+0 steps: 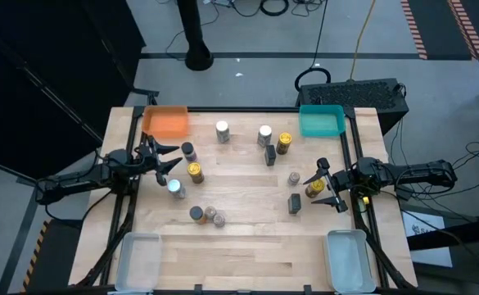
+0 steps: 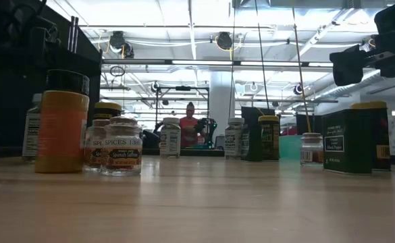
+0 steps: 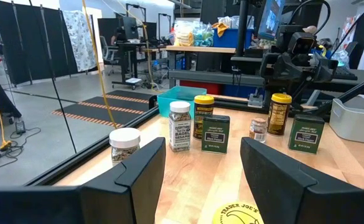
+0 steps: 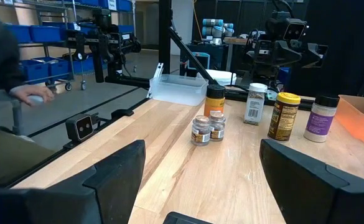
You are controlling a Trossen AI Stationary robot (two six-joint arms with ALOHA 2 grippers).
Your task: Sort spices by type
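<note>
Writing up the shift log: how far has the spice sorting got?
Nothing looks done: the spice jars stand scattered mid-table, and the orange tray and teal tray hold none. Both the left pincer and right pincer are open and empty. All sorting remains.

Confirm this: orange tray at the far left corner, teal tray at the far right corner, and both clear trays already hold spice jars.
Not quite. The orange tray and teal tray sit as you say, but the high view shows both clear trays with no jars in them; the spice jars stand on the wooden table.
</note>
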